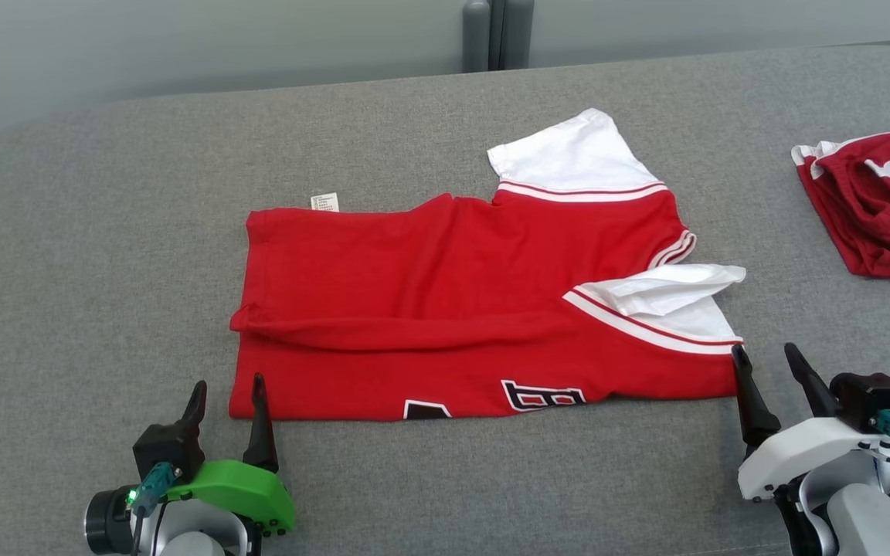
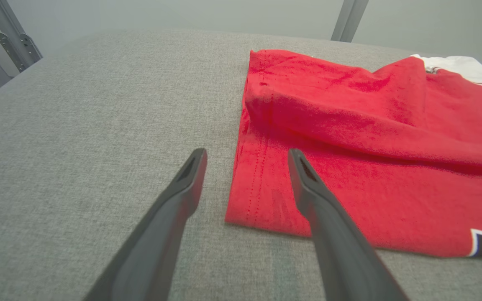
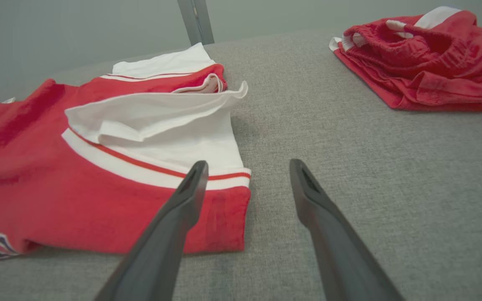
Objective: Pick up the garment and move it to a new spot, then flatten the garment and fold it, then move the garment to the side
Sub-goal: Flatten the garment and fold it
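**Q:** Where does the garment (image 1: 453,309) lie?

**A:** At the middle of the bench (image 1: 105,255), nearer its front edge. It is red and folded lengthwise, with its white-sleeved end toward the bench's right edge. A second red garment (image 1: 878,205) lies bunched at the right edge, well apart.

**Q:** And the claws?

**A:** The left gripper (image 1: 227,390) is at the garment's near-left corner and the right gripper (image 1: 766,357) at its near-right corner. Both have their jaws spread wide and hold nothing. In each wrist view one finger overlaps the corner while the other stands over bare bench. Whether they touch the cloth cannot be told.
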Tool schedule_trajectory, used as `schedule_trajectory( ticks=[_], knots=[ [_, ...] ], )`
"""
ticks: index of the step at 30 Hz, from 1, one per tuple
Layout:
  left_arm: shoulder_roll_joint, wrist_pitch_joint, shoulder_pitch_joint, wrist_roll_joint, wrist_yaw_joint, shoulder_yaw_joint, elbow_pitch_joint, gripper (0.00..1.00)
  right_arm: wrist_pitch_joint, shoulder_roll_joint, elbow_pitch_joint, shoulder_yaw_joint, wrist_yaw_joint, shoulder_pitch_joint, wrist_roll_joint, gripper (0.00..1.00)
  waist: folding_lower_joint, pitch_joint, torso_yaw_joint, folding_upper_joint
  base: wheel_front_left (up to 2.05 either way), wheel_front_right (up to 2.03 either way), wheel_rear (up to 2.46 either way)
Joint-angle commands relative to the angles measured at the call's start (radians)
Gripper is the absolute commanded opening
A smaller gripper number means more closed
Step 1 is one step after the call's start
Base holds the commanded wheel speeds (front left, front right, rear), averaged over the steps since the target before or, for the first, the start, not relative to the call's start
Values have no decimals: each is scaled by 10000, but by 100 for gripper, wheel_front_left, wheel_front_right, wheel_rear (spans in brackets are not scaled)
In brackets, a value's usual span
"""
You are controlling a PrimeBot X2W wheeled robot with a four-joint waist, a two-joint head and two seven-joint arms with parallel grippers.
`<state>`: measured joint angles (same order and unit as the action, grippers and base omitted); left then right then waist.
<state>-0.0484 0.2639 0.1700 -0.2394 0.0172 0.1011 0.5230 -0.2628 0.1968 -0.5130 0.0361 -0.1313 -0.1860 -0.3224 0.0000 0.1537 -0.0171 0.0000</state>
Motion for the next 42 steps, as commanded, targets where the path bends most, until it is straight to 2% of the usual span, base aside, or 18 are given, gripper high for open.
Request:
schedule_trajectory(
  ticks=[1, 8, 20, 21, 22, 23, 24, 33, 42],
  knots=[
    [-49, -1, -128, -35, 6, 35, -42, 100, -22, -93, -44, -54, 13, 158, -92, 100, 0, -18, 12, 0, 0, 0, 0],
    [-49, -1, -50, 34, -66, 124, -33, 100, -22, -188, -437, 83, 13, 30, -172, 100, 0, -12, 123, 0, 0, 0, 0],
    [-49, -1, 1, 31, -89, 246, -105, 100, 1, -294, -2108, 319, 13, -482, -277, 99, 0, 58, 441, 0, 0, 0, 0],
    [-48, -1, 27, 13, -104, 263, -79, 100, 1, -258, -2195, 412, 13, -555, -345, 77, 0, 71, 457, 0, 0, 0, 0],
    [-48, -1, 55, -1, -116, 277, -61, 100, 2, -220, -2274, 564, 13, -603, -382, 45, 0, 84, 470, 0, 0, 0, 0],
    [-49, -1, 73, -13, -121, 284, -55, 100, 2, -168, -2339, 716, 13, -632, -445, 7, 0, 98, 475, 0, 0, 0, 0],
    [-49, -1, 88, -28, -120, 291, -61, 100, 4, -119, -2386, 818, 13, -669, -523, 0, 0, 113, 473, 0, 0, 0, 0],
    [-49, -1, 318, -243, -246, 437, 172, 100, -1, 392, -1975, 929, 17, -732, -780, 0, 0, 285, 307, 0, 0, 0, 0],
    [-52, -1, 903, -476, -316, 400, 813, 100, -4, 423, -1556, 1267, 16, -1024, -741, 0, 0, 586, -40, 0, 0, 0, 0]
  ],
)
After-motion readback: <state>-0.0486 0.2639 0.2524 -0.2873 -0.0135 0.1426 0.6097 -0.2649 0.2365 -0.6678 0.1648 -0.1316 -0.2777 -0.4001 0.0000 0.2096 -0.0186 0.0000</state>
